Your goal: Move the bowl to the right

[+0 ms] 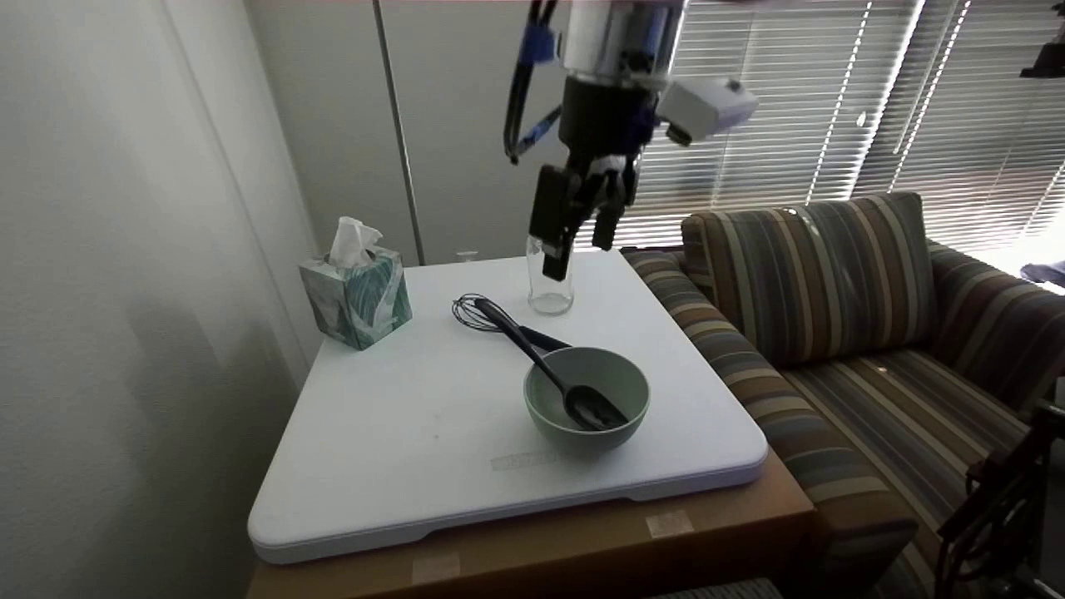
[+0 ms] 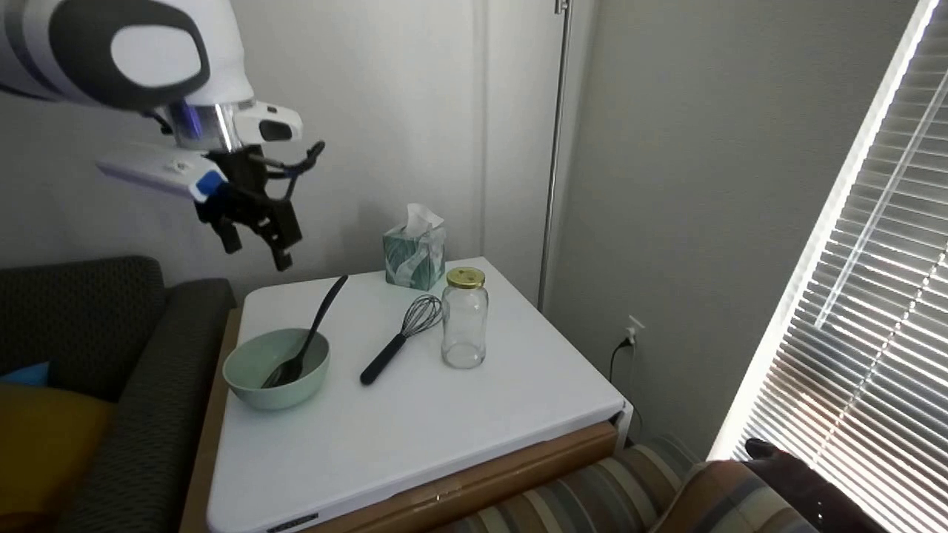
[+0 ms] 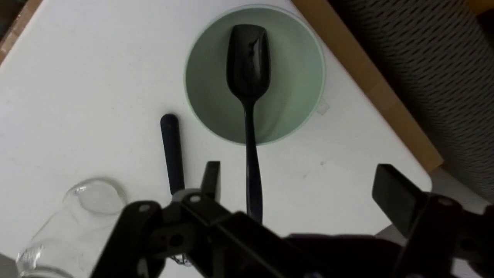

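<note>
Toward the near edge of the white worktop (image 1: 391, 441), right of its middle in an exterior view: the bowl (image 1: 611, 376), pale grey-green, upright, mouth up. Black spoon (image 3: 250, 119) set in it, head down inside, handle leaning out over the rim; in the wrist view the end of that handle is hidden by the hand (image 3: 299, 179). Hand unclenched, two dark fingers (image 3: 397, 197) spread wide, the whole of it raised over the worktop and apart from bowl and spoon in both exterior views.

Whisk (image 2: 389, 354) flat on the worktop, dark handle toward the near side in an exterior view, wire loops toward the far side; handle end near the bowl, gap between them. Glass jar (image 2: 464, 333) upright to the right of the whisk, gold lid (image 2: 466, 277) on. Order there, left to right: bowl, whisk, jar. Tissue box (image 2: 413, 259) farther back, teal leaf print, white tissue (image 2: 424, 218) standing out of its top.

Brown cardboard (image 1: 749, 503) under the worktop, a strip of it visible along the near edge. Beyond the right edge in an exterior view, striped armchair (image 1: 882, 399), its armrest (image 1: 774, 408) running alongside; pale blinds (image 1: 774, 125) behind. Dark sofa (image 2: 81, 318) at the left in an exterior view, close by the bowl's side of the worktop, yellow cushion (image 2: 52, 444) on it.
</note>
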`<action>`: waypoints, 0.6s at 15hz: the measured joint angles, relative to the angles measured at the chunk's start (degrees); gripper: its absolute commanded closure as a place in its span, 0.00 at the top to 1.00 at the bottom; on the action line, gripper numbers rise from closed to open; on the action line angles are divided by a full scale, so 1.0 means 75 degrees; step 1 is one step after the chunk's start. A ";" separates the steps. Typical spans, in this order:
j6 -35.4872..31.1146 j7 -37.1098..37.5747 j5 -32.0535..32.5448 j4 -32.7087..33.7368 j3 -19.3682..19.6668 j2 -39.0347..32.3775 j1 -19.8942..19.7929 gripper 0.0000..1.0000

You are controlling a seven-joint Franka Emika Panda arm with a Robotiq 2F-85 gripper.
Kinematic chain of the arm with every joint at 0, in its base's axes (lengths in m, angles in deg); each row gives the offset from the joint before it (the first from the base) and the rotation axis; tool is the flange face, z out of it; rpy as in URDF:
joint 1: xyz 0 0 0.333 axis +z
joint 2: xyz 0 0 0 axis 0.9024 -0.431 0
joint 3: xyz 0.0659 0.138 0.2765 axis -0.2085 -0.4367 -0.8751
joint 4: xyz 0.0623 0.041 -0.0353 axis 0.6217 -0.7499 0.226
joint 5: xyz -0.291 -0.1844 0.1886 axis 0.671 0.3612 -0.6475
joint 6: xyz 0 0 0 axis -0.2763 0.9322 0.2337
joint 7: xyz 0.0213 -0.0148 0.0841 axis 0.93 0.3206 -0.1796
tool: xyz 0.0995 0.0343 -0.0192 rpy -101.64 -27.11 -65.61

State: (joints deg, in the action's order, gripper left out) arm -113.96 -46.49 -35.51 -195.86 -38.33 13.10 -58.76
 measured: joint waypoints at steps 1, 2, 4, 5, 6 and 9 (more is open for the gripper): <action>0.0491 -0.0130 0.0035 0.0240 -0.0004 0.0197 0.0081 1.00; 0.0871 -0.0298 0.0035 0.0476 -0.0007 0.0325 0.0145 1.00; 0.1196 -0.0449 0.0035 0.0761 -0.0007 0.0401 0.0203 1.00; 0.1205 -0.0481 0.0035 0.0777 -0.0006 0.0393 0.0204 1.00; 0.1206 -0.0496 0.0036 0.0777 -0.0004 0.0369 0.0203 1.00; 0.1206 -0.0511 0.0036 0.0777 -0.0003 0.0310 0.0203 1.00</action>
